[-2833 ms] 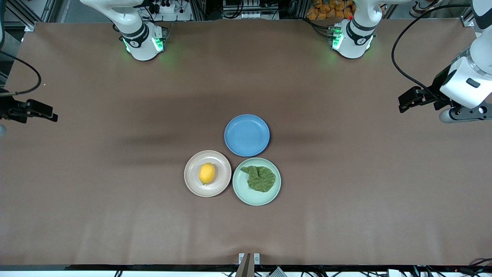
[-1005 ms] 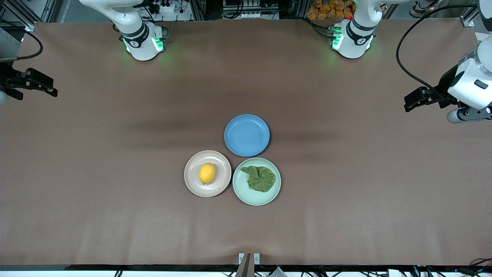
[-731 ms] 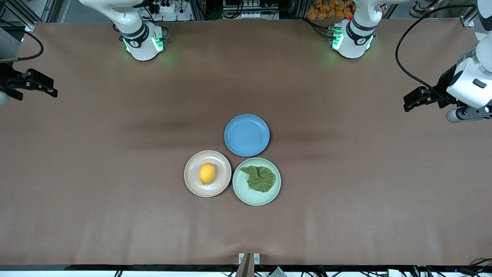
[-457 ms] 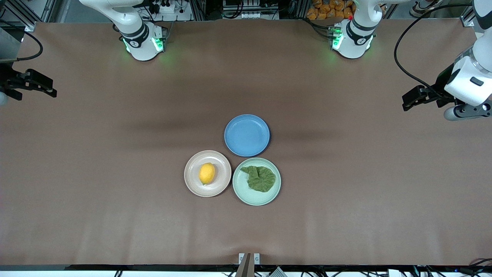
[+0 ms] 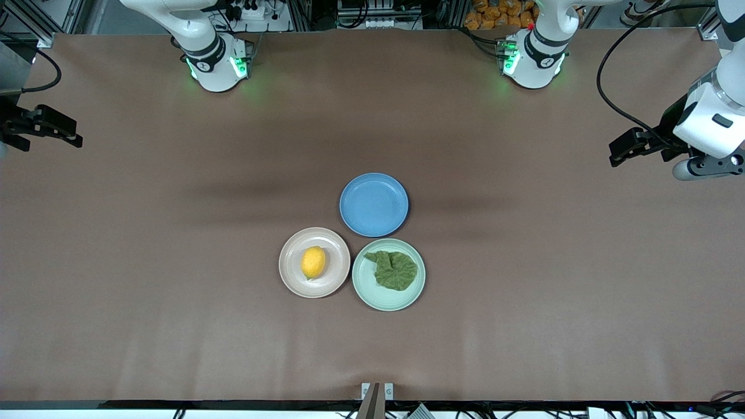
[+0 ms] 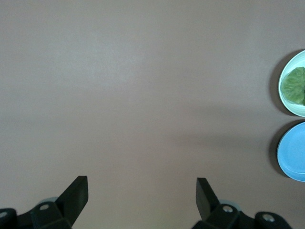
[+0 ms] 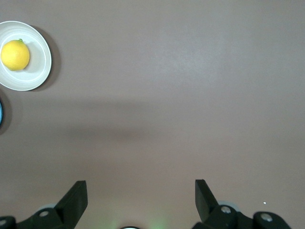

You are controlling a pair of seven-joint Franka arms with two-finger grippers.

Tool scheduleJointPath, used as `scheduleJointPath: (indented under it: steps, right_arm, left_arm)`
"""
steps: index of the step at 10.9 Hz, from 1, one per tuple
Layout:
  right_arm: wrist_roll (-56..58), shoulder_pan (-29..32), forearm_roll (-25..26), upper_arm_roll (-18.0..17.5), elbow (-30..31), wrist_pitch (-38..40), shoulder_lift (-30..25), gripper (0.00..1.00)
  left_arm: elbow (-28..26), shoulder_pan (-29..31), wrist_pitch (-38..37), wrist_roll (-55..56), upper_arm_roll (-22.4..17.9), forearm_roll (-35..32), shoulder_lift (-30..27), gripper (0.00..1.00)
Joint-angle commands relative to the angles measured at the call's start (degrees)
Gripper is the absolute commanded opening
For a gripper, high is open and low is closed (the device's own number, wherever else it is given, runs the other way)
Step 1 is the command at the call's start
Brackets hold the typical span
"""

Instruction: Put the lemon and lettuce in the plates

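Observation:
The yellow lemon lies in the beige-pink plate. The dark-green lettuce lies in the mint-green plate beside it. Both plates sit near the table's middle. My left gripper is open and empty, raised over the left arm's end of the table. My right gripper is open and empty, raised over the right arm's end. The left wrist view shows the lettuce on its plate. The right wrist view shows the lemon on its plate.
An empty blue plate sits just farther from the front camera than the two task plates, touching the mint-green one's rim. It also shows in the left wrist view. Brown table covering spreads all around.
The right gripper has drifted up and away from the front camera; the left has barely moved. The lemon, lettuce and plates have not moved.

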State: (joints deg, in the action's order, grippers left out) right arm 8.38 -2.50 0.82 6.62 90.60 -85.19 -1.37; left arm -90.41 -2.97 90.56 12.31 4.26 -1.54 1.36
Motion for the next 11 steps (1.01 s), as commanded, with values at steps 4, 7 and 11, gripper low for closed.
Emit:
scheduleJointPath:
  steps: [4, 7, 11]
  right_arm:
    - [-0.7, 0.4, 0.9, -0.3, 0.5, -0.4, -0.4, 1.00]
    - [-0.7, 0.5, 0.9, -0.3, 0.5, -0.4, -0.4, 1.00]
    - [-0.7, 0.6, 0.9, -0.3, 0.5, -0.4, -0.4, 1.00]
  left_arm:
    - [1.0, -0.1, 0.6, -1.6, 1.5, -0.8, -1.6, 1.00]
    - [2.2, -0.1, 0.5, -2.0, 1.5, -1.0, -1.6, 1.00]
    - [2.2, 0.0, 0.5, -2.1, 1.5, -0.7, -1.6, 1.00]
